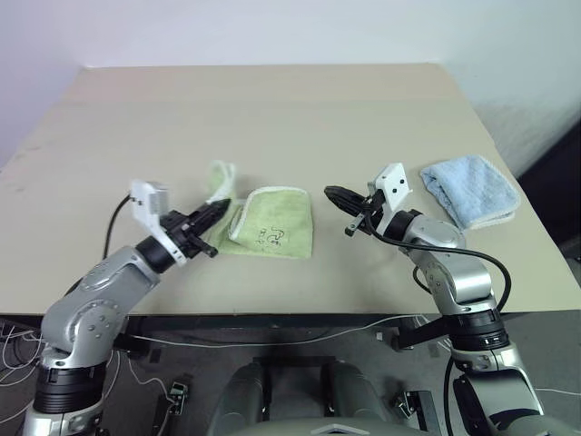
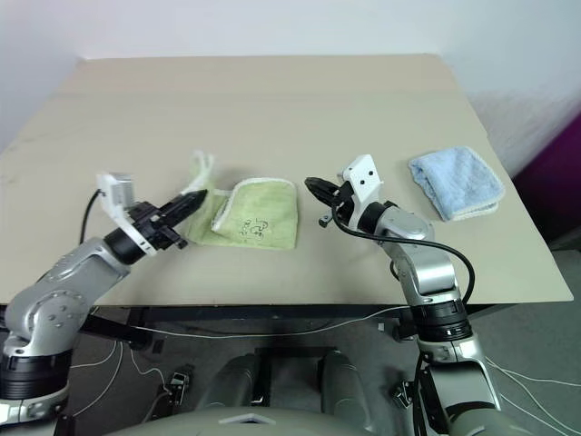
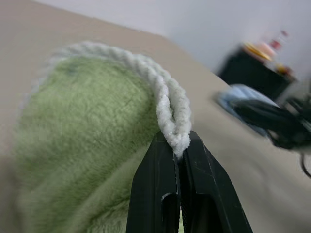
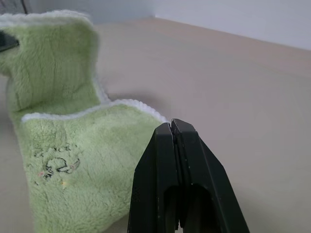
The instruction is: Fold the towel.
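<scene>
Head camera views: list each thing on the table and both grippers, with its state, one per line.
green towel: partly folded, left end lifted off the table.
left gripper: shut on the green towel's white corded edge.
right gripper: shut, holding nothing, beside the green towel.
blue towel: folded, lying flat.

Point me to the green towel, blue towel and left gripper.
green towel (image 1: 281, 222), left eye view, flat folded part.
blue towel (image 1: 469, 189), left eye view, middle.
left gripper (image 1: 218, 209), left eye view, fingertips.

- A light blue towel (image 1: 469, 189) lies folded on my table (image 1: 272, 109), close to its right edge, about midway between the near and far corners.
- The table's pale beige top runs bare toward the far edge.
- White cables (image 1: 272, 336) hang under the near edge.
</scene>
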Robot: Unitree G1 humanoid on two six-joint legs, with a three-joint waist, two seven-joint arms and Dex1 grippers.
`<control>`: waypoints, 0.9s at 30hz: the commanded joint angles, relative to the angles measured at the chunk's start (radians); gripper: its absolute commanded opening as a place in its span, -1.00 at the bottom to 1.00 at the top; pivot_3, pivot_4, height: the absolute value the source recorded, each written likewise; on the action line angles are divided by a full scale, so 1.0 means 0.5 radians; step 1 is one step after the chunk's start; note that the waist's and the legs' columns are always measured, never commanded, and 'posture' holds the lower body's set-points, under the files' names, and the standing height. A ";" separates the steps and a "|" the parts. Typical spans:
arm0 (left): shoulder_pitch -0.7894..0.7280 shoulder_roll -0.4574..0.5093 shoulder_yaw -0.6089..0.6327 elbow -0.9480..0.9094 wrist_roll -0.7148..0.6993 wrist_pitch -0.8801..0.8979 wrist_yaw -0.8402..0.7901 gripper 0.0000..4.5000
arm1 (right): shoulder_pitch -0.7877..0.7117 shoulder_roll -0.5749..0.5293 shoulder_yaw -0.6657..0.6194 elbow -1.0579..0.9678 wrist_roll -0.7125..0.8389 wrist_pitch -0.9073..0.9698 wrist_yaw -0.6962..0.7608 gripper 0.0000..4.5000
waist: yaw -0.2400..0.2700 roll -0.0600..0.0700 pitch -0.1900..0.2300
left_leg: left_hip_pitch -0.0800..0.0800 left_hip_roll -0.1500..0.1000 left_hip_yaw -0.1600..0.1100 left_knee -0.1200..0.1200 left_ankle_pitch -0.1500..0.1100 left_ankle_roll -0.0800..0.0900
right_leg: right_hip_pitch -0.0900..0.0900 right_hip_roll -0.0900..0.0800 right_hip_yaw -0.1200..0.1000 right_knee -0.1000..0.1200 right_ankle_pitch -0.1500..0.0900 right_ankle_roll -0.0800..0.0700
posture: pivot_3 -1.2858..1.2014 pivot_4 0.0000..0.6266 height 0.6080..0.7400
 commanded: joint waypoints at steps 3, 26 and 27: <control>-0.284 -0.126 -0.288 -0.066 0.251 0.023 0.019 -0.99 | 0.012 -0.009 -0.043 -0.080 -0.005 -0.037 -0.028 -1.00 | 0.006 -0.001 0.000 | -0.002 -0.001 0.000 0.003 0.000 0.000 | 0.000 0.000 -0.001 0.000 0.000 0.001 | 0.03 -0.52 1.00; -0.396 -0.150 -0.717 0.056 0.820 0.284 -0.188 -0.89 | 0.040 -0.032 -0.065 -0.166 0.003 0.021 -0.108 -1.00 | 0.000 -0.001 0.001 | -0.004 -0.001 0.000 0.003 0.000 0.000 | -0.004 0.003 0.000 0.002 0.000 0.001 | 0.03 -0.52 1.00; -0.382 -0.161 -0.689 0.045 0.788 0.294 -0.206 -0.78 | 0.040 -0.031 -0.062 -0.168 0.003 0.022 -0.109 -1.00 | 0.000 -0.001 0.001 | -0.004 -0.001 0.000 0.003 0.000 0.001 | -0.004 0.003 0.000 0.002 0.000 0.001 | 0.03 -0.52 1.00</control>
